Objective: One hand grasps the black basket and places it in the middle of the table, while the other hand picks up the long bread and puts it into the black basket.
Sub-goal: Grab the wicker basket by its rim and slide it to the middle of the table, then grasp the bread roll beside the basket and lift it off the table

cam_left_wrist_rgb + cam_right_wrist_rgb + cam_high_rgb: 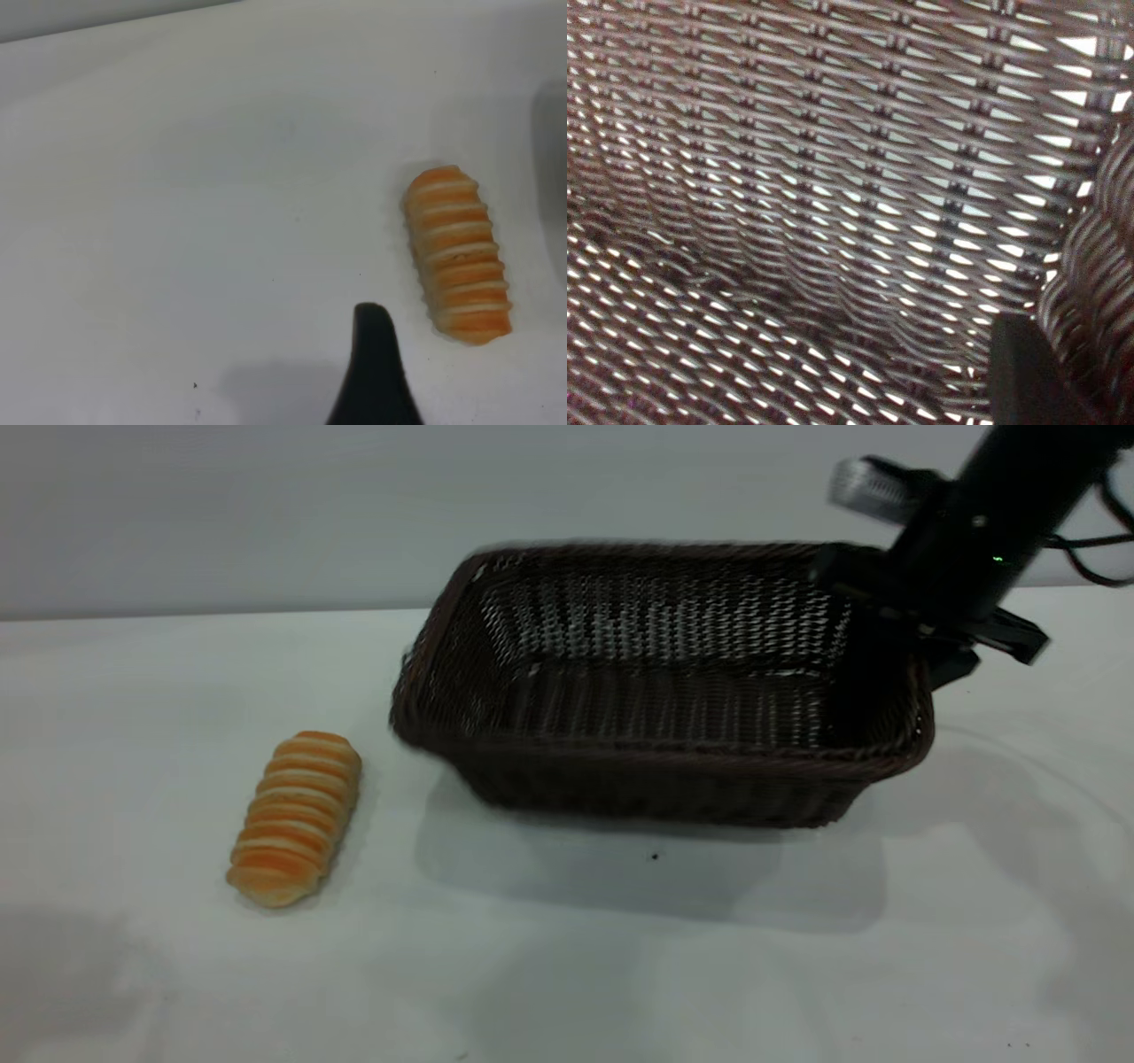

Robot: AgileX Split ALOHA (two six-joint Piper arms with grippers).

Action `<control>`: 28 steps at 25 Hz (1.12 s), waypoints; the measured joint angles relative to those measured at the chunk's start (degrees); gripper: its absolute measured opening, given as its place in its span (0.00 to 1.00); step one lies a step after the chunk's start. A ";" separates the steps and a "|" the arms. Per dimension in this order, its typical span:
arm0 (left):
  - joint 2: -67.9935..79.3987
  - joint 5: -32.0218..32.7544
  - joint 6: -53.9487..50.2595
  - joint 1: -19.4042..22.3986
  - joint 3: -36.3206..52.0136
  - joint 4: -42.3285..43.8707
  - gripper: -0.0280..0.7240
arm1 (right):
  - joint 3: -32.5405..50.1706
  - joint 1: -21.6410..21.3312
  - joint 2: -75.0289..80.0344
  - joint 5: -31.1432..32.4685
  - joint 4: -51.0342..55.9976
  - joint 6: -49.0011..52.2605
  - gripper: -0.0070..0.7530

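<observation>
Two items noted: the black basket, judged light and stiff, is clamped at its right rim by the right gripper, while the long bread, likely soft, wants a gentle mid-body hold near the tabletop's left edge; left gripper spread cannot be told.

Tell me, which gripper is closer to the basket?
Right. The right gripper grips the basket at its right end; the left gripper is over the table near the bread.

A dark brown-black rectangular woven wicker basket shows an open lattice weave with pale gaps. The oblong golden-orange bread roll carries cream crosswise stripes. The flat white tabletop has tiny dark specks.
</observation>
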 joint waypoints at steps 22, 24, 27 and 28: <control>15.99 -7.52 0.00 0.00 0.00 -4.88 0.82 | -11.65 1.58 6.69 6.10 -8.00 -5.37 0.72; 20.22 -8.03 0.39 -0.29 0.00 -6.14 0.82 | -11.65 1.58 2.09 7.06 -11.45 -5.37 0.76; 27.04 -8.88 1.35 -1.77 -0.07 -6.86 0.82 | -11.69 1.41 -6.13 7.78 -14.91 -5.37 0.76; 28.87 -9.34 1.51 -2.44 -0.34 -6.93 0.82 | -11.69 1.35 -8.72 8.19 -15.30 -5.37 0.75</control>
